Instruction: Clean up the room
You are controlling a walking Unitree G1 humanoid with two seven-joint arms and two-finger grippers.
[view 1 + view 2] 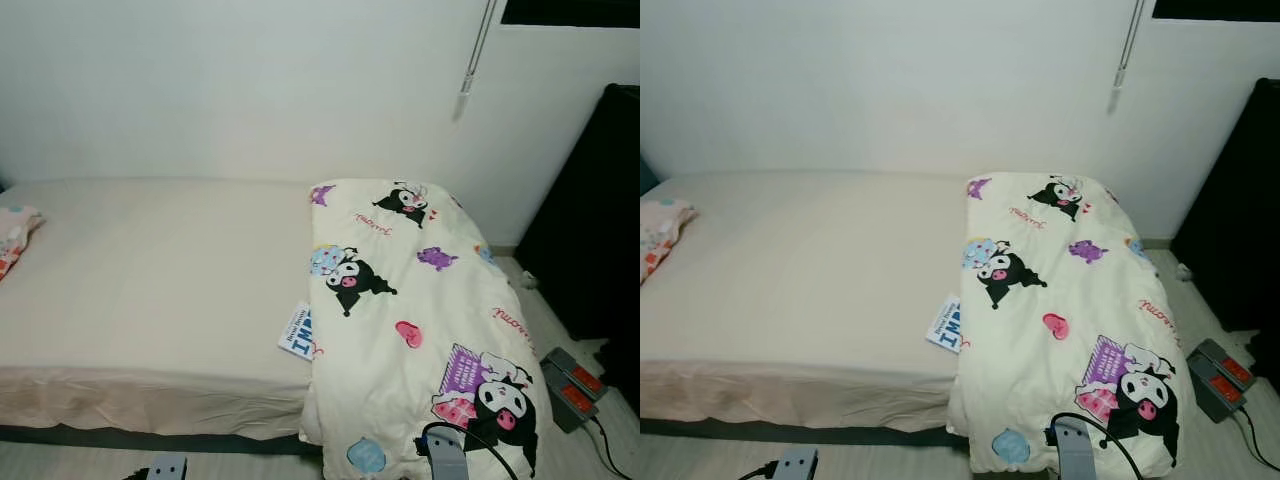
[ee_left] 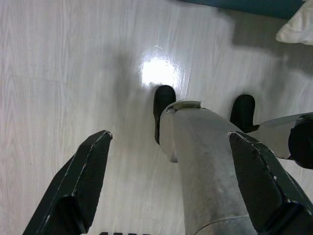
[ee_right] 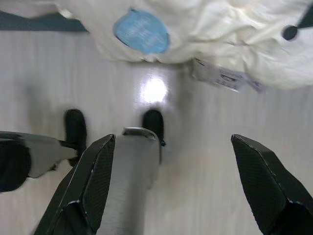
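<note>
A white-walled bedroom held a bed under a peach sheet. Both arms hung low over the pale wood floor: the left claw stood wide apart and empty, and the right claw likewise, spread with nothing between its fingers. Beyond them, a cartoon-print quilt lay folded at the right of the frame, spilling over the bed's edge. A blue-and-white booklet peeked out beside it. A patterned pillow sat at far left.

Room evenly bright, soft diffuse light, head views sharp. Wall washed pale. Overhead-light glare spot on glossy floor in both wrist views. Right wrist view blurred; faint shadows underfoot.
</note>
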